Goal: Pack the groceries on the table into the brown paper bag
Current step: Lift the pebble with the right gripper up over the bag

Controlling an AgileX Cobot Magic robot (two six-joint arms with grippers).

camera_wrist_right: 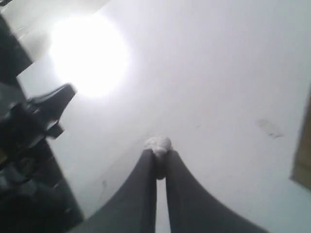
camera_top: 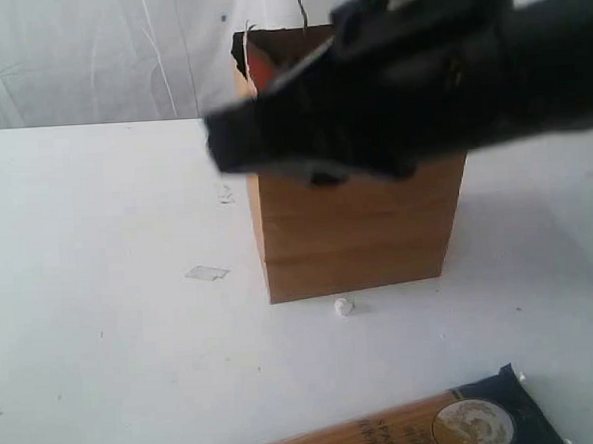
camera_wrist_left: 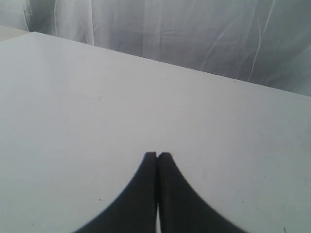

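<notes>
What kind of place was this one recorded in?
Probably a staged robot workspace, not a home or shop: a plain white table, a draped white cloth backdrop behind it, with a brown paper bag and a long packet set out.

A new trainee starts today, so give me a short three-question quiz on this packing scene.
1. True or false: the brown paper bag lies flat on the table.
2. Which grocery shows outside the bag? A) dark can B) long dark-blue-and-tan packet C) yellow bottle
3. Fill in: the left gripper is ____ and holds nothing.
Key: 1 false, it stands upright; 2 B; 3 shut.
</notes>
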